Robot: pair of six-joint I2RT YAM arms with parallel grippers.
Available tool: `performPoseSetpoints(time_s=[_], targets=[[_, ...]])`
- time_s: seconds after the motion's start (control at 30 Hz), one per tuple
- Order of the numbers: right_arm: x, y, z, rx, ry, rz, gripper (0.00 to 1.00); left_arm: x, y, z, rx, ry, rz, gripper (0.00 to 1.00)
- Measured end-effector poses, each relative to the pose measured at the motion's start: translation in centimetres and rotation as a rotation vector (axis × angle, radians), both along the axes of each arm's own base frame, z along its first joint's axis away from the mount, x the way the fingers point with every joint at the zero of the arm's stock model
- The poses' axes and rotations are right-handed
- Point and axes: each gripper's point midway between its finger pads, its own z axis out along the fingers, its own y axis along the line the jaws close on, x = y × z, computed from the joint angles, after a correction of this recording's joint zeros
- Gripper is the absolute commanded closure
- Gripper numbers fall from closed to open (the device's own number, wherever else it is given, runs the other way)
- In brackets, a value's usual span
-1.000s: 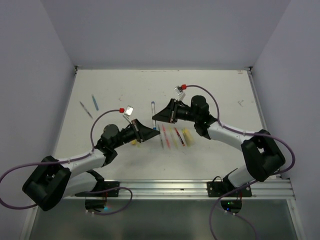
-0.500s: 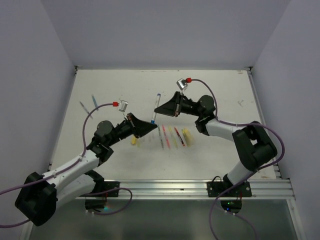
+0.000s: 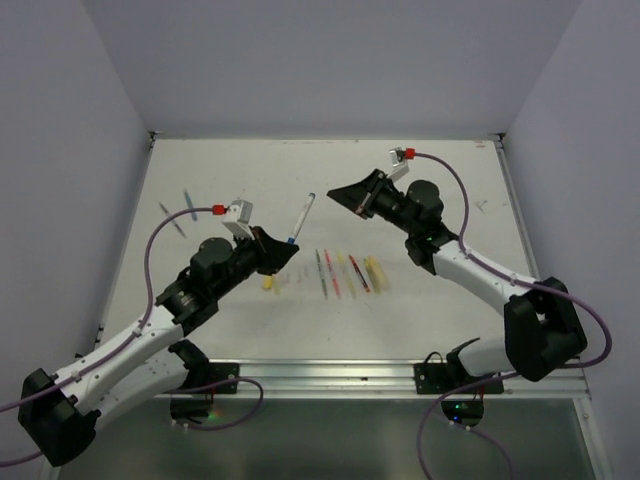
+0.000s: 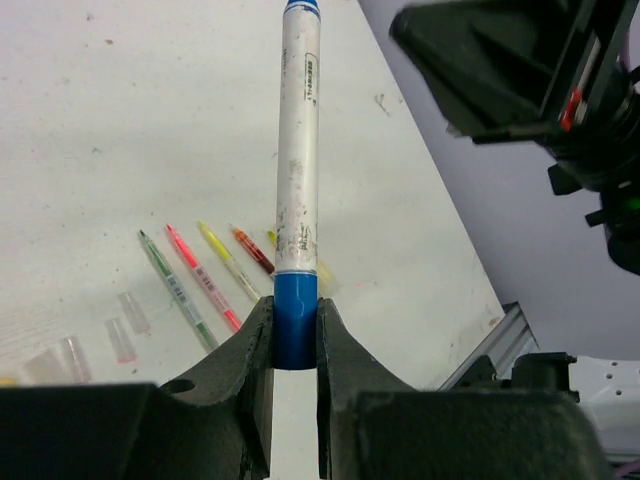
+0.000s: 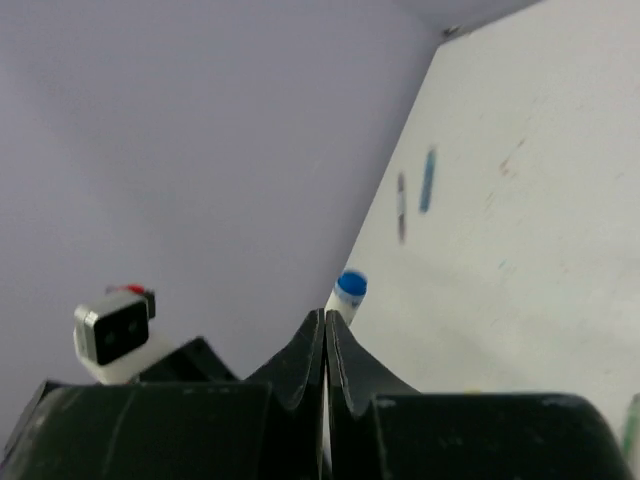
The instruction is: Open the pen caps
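Left fingers clenched on the blue cap. I take that short blue end for the cap, though the barrel also has a blue plug at its far end. The left gripper holds the pen off the table, barrel leaning toward 1 o'clock in the top view. The right gripper sits at 3 o'clock of the free end, apart from it, its fingers pressed together with nothing visible between them. Most other pens lie in a row at 4 o'clock of the left gripper. Risks as I judge them: the bite is short and the barrel long, so a sideways nudge could pivot it in the jaws. The right fingers must part before closing in, or they knock the tip. An off-axis pull could drag the whole pen free, dropping it onto the row.
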Motion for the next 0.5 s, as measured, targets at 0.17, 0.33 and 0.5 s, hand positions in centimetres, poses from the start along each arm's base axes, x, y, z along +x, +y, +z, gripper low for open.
performPoseSetpoints(time_s=[0.17,0.33,0.5], targets=[[3.6,-2.5,0.8,0.004,0.001,-0.186,1.0,-0.8,-0.7,-2.7,0.032,0.033,-0.065,1.0],[3.9,-1.2,0.6,-0.019,0.037,-0.135,0.61,-0.9,-0.9,-3.1,0.045,0.037,-0.081,1.0],[2.1,-0.7,-1.6,-0.063,0.085,-0.089,0.55,-0.6,-0.8,-2.7,0.051,0.019,-0.075,1.0]])
